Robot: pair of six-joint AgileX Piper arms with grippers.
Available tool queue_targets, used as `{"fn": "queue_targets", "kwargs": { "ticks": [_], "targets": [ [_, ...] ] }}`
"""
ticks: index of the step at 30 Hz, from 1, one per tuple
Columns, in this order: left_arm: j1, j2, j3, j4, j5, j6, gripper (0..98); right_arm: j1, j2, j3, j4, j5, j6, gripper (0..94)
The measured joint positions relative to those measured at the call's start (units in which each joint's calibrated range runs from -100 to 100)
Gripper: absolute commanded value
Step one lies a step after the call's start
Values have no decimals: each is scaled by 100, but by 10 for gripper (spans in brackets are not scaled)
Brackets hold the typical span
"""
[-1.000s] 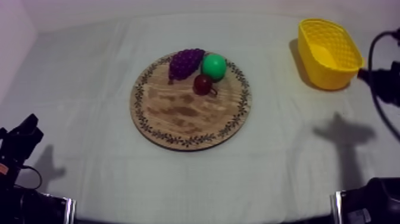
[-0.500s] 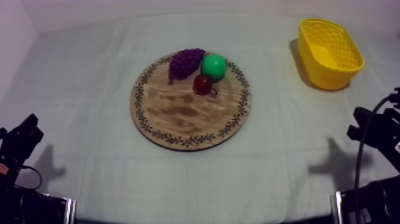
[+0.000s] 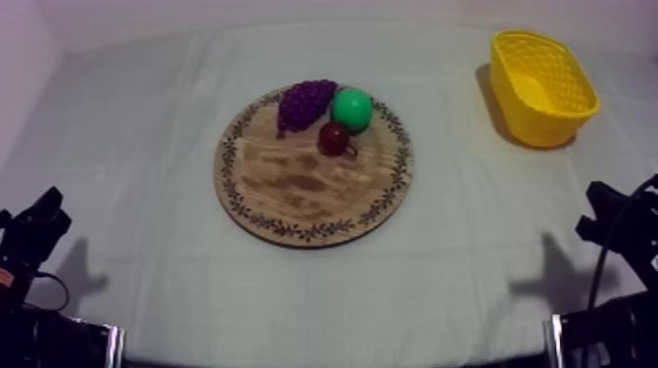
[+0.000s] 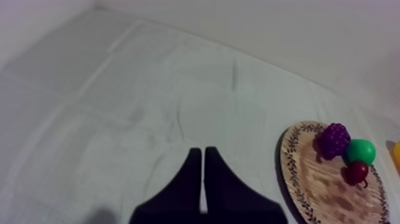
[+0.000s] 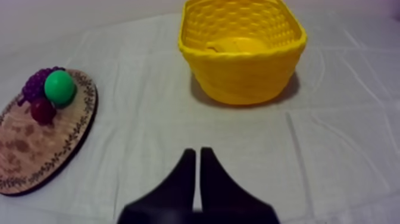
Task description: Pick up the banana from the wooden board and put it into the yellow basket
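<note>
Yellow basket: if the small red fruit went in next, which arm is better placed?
Right, I'd judge. The yellow basket stands on the side of the right arm, straight ahead of its shut jaws; the left arm sits across the table, beyond the wooden board.

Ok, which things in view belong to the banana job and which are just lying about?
Job: wooden board; yellow basket; what looks like the banana, lying in the basket; right pincer, shut, over the cloth before the basket.
Lying about: bunch of grapes, green fruit and small red fruit, all on the board; left pincer, shut, off beside the board.
</note>
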Motion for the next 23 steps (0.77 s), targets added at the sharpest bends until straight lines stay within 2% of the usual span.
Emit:
{"fn": "queue_targets", "kwargs": {
  "ticks": [8,11,23],
  "targets": [
    [0,0,0,0,0,0,1,-12,0,17,34,-105,806,2],
    [0,0,0,0,0,0,1,-12,0,22,34,-137,994,2],
    [0,0,0,0,0,0,1,-12,0,22,36,-145,977,2]
  ]
}}
